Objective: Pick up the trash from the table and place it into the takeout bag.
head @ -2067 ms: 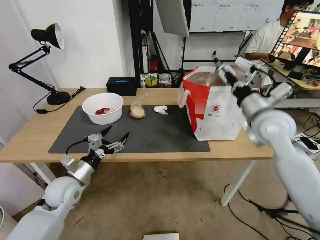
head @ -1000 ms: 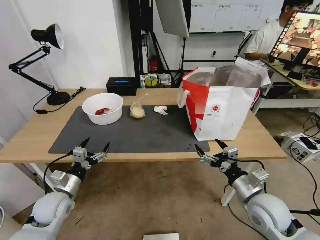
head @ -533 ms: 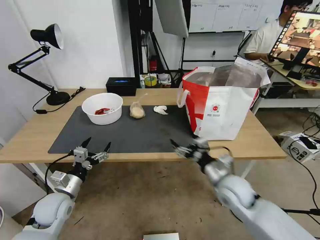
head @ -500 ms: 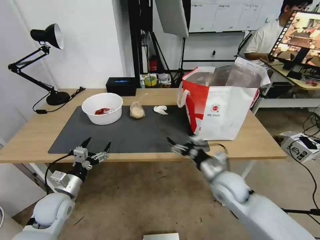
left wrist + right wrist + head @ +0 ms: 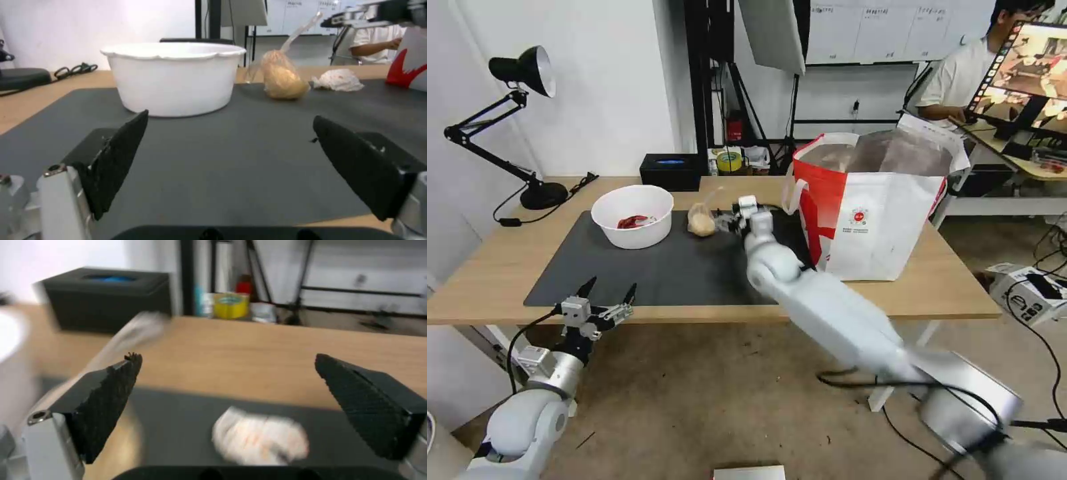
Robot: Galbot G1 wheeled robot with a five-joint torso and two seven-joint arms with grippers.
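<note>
The table [image 5: 487, 267] has a light wood-grain top with a large matte dark grey mat [image 5: 680, 270] across its middle. Near the mat's far left corner stands the white round bowl [image 5: 632, 215], smooth plastic with a faintly scalloped rim; the head view looks down into it and shows red scraps on its floor, which the left wrist view, level with its side wall, hides. Along the mat's far edge, the small knotted clear bag [image 5: 701, 220] holds a rounded beige lump, its twisted neck rising at a slant. Beside it lies the crumpled white tissue [image 5: 260, 436], wrinkled and soft; the right wrist view and the left wrist view show it, while in the head view the right arm covers it. The takeout bag [image 5: 870, 213] stands upright at the mat's right end, boxy, red and white, with a silver foil lining, white handles and a small round red logo.

The right gripper [image 5: 735, 221] reaches over the mat's far edge, just above the tissue and close to the knotted bag; its 2 black textured fingers [image 5: 106, 400] are spread wide with nothing between them. The left gripper [image 5: 599, 300] hangs just off the table's near edge by the mat's near left corner, its 2 black wedge fingers [image 5: 118, 156] also parted and empty. A black box [image 5: 670, 171] sits at the table's far edge behind the bowl.
</note>
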